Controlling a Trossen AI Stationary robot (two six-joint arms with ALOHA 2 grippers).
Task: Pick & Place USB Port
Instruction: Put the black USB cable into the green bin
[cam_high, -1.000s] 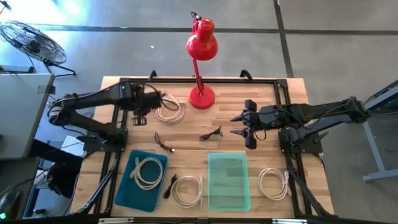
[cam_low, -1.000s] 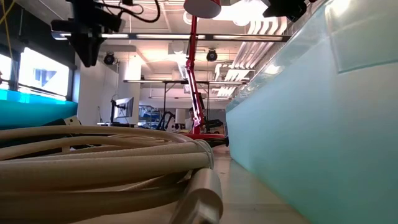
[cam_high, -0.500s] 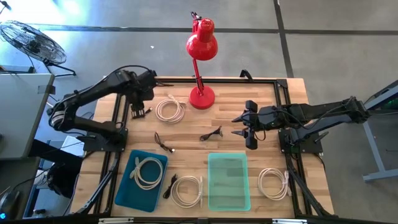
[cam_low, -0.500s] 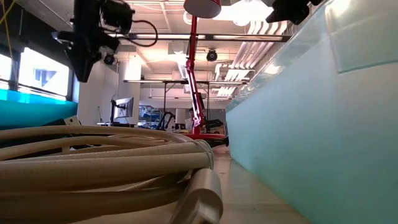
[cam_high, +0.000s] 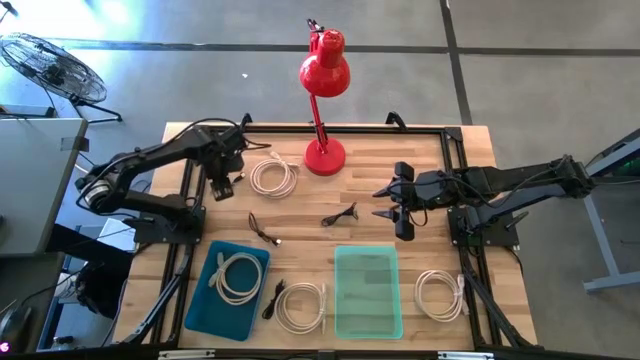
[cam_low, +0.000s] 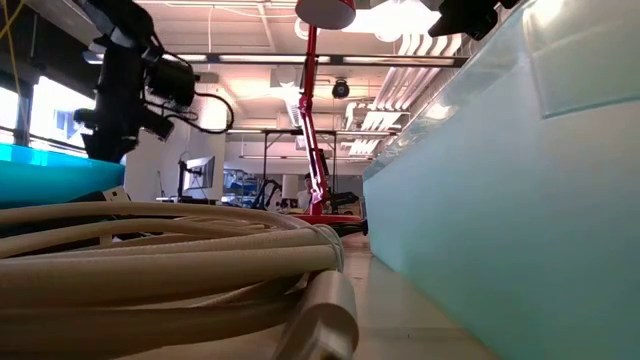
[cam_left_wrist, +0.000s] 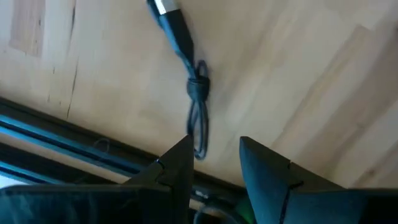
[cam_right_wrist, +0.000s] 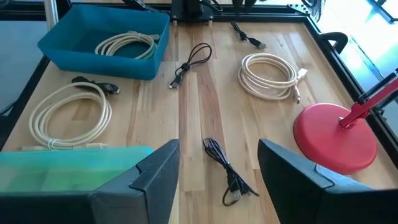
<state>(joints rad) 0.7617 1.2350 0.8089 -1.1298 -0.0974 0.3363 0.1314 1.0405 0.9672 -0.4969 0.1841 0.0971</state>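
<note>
From above, the left end effector (cam_high: 222, 183) hangs over a short black USB cable (cam_high: 222, 181) near the counter's (cam_high: 430, 250) edge, left of the red lamp (cam_high: 323, 157); its fingers stand slightly apart around nothing. The right end effector (cam_high: 385, 201) waits right of the lamp, fingers spread and empty.

The low view shows the left arm (cam_low: 125, 90) left of the lamp's pole.

The left wrist view shows the knotted cable (cam_left_wrist: 191, 87) lying on wood just ahead of the fingers (cam_left_wrist: 177, 165).

The right wrist view shows another black cable (cam_right_wrist: 225, 169) beside the lamp's base.
</note>
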